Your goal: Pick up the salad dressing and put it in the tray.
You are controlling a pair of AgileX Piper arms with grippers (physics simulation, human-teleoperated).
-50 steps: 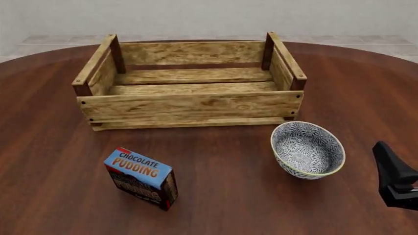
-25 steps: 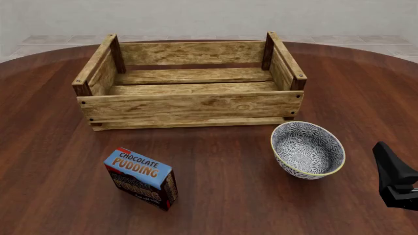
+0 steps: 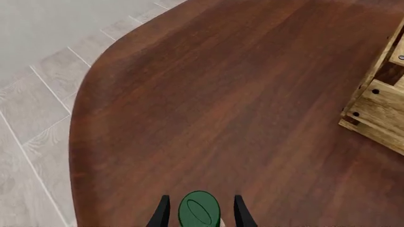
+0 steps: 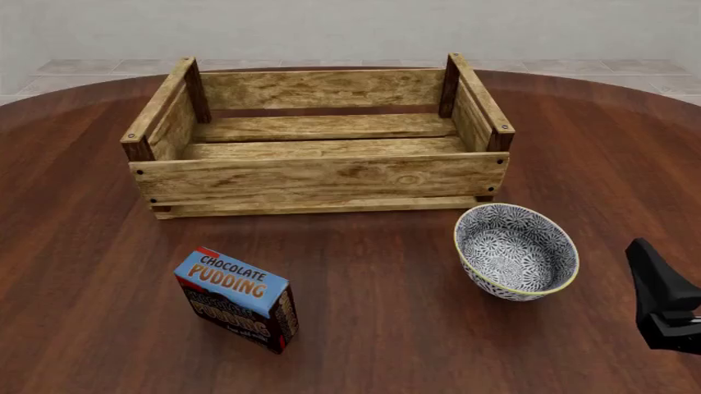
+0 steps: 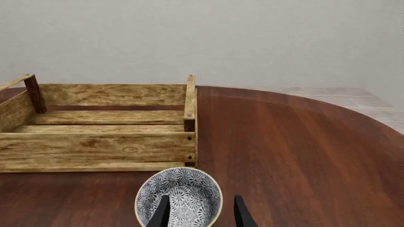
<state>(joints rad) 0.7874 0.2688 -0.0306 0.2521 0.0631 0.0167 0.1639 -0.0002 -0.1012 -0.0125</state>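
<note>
Slim salad dressing bottle with green cap [image 3: 199, 211]: between the left gripper's [image 3: 199, 213] open black fingers, off the front view. Large light-wood slatted crate [image 4: 318, 176]: table's 12 o'clock, patterned blue-white bowl [image 4: 516, 250] at its 4 o'clock, blue chocolate pudding box [image 4: 235, 299] at 7. Right gripper [image 5: 199, 213]: fingers spread, above the bowl.

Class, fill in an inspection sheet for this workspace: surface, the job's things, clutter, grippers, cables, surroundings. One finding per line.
Surface: dark wooden table, rounded edge.
Job's things: salad dressing, only its green cap visible, between the left gripper's fingers; tray holds nothing.
Clutter: chocolate pudding box in front of the tray; patterned bowl near its right front corner.
Grippers: left gripper fingers flank the cap, not gripping it; right gripper open above the bowl.
Cables: nothing seen.
Surroundings: pale tiled floor, plain wall.
</note>
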